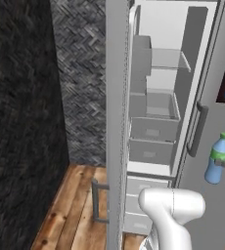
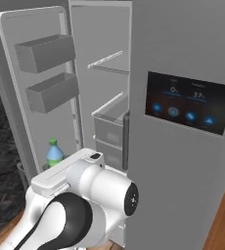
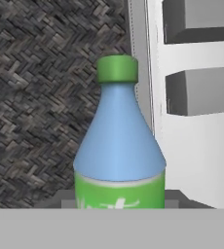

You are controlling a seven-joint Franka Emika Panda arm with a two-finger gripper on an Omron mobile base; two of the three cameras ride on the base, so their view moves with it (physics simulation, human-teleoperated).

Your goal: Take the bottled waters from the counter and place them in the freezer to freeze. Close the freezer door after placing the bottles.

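Fingers closed around the blue-tinted bottle (image 3: 119, 146), held upright in front of the fridge. Beyond it, the freezer door (image 2: 33, 97) stands wide open. Best now: keep it vertical, swing in past the door bins (image 2: 46, 51), settle it on a freezer (image 1: 158, 73) shelf.

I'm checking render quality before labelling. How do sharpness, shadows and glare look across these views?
Left base view: bottle soft-edged and pixelated; freezer interior flatly lit, faint shading under shelves. Right base view: touchscreen icons blurred, unreadable; no glare on the steel. Hand view: bottle up close, its label text smeared; tiled wall grainy; no hard shadows.
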